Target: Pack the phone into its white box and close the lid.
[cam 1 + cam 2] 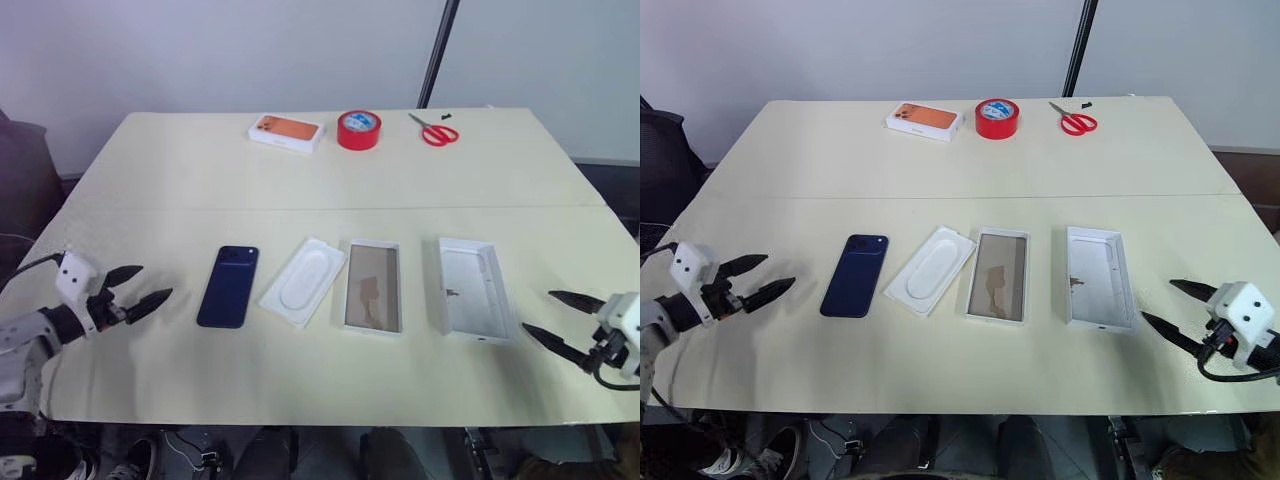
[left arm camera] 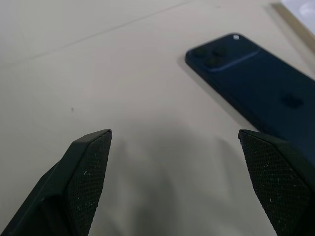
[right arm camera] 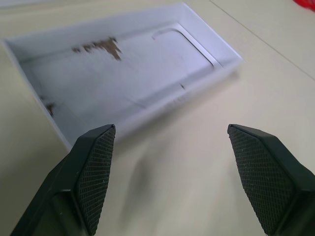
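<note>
Table (image 1: 150,380), pale cream matte top, one seam line running across its middle. Along the near half I read four flat pieces in a row.

Toward the left edge, the phone (image 1: 228,286): glossy navy slab, back up, camera cluster at its far end. Beside it a flat white insert (image 1: 303,281) with an oval recess, set askew. Then the white box (image 1: 373,287), shallow tray with a thin rim and brownish floor. Nearest the right edge, the lid (image 1: 474,289), a deeper white shell, open side up, small dark marks inside.

Left gripper (image 1: 138,288) hovers near the left edge, textured black fingers spread, empty, short of the phone. Right gripper (image 1: 560,320) near the right edge, likewise spread and empty, just off the lid.

Far edge: orange-topped box (image 1: 287,131), red tape roll (image 1: 359,129), red-handled scissors (image 1: 434,130).
</note>
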Tool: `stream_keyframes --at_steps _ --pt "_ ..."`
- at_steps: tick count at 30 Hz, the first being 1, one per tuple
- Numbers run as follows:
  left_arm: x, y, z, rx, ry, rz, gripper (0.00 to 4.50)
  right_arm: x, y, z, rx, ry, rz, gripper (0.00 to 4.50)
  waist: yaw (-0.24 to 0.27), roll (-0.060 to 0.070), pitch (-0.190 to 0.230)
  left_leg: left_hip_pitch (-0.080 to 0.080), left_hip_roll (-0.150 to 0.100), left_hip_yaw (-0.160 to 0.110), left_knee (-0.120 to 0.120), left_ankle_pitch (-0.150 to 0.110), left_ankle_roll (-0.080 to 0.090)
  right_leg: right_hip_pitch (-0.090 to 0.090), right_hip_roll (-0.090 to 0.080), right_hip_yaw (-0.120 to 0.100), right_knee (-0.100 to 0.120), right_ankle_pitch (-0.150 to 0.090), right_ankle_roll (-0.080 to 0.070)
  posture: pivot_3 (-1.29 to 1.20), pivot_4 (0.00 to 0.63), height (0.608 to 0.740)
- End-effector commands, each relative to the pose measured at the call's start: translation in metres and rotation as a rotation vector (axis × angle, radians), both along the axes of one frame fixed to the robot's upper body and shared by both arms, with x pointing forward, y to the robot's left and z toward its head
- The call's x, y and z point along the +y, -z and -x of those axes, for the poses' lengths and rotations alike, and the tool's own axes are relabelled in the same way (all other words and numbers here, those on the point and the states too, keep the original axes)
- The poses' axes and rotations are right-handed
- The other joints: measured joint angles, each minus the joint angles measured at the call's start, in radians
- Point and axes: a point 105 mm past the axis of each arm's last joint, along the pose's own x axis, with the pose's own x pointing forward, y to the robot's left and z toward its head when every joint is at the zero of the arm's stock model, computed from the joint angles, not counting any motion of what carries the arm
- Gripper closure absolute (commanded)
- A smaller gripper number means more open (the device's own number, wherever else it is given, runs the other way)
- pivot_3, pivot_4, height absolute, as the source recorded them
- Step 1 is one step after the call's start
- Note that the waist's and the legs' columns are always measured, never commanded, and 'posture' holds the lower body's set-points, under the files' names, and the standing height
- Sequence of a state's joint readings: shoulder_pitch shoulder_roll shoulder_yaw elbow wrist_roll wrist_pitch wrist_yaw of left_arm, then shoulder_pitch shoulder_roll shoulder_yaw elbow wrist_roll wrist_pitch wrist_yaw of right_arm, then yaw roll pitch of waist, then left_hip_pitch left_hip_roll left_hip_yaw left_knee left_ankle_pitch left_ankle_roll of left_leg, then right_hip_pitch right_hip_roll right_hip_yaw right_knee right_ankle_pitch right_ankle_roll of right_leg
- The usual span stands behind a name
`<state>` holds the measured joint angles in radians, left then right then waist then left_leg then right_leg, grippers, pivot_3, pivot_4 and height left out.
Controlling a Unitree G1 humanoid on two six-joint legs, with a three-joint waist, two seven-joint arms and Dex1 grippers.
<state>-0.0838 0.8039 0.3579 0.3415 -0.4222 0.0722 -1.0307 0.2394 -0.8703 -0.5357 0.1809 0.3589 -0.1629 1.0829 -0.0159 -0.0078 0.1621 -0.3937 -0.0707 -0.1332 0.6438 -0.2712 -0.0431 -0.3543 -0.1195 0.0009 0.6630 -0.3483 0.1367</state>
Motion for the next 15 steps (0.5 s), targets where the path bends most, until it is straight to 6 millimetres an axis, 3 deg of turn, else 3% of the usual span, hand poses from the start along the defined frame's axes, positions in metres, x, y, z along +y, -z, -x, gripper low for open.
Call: stream_keyframes --at_steps 1,6,15 --pt "0.006 -0.018 -0.002 -0.068 -0.012 -0.018 0.18 -0.002 -0.015 -0.001 -0.052 -0.002 0.024 0.69 -0.001 0.0 0.0 0.0 0.0 0.0 0.0 0.0 0.0 0.0 0.0 0.0 0.0 0.0 0.0 0.0 0.15 0.74" --pt "0.001 -0.021 -0.005 -0.016 0.019 0.006 0.18 0.0 -0.015 -0.004 -0.055 -0.01 0.029 0.69 -0.001 0.0 0.0 0.0 0.0 0.0 0.0 0.0 0.0 0.0 0.0 0.0 0.0 0.0 0.0 0.0 0.15 0.74" --pt "-0.01 -0.032 -0.007 -0.092 0.068 -0.042 0.18 0.006 -0.017 -0.009 -0.063 -0.033 0.043 0.69 -0.001 0.0 0.0 0.0 0.0 0.0 0.0 0.0 0.0 0.0 0.0 0.0 0.0 0.0 0.0 0.0 0.15 0.74"
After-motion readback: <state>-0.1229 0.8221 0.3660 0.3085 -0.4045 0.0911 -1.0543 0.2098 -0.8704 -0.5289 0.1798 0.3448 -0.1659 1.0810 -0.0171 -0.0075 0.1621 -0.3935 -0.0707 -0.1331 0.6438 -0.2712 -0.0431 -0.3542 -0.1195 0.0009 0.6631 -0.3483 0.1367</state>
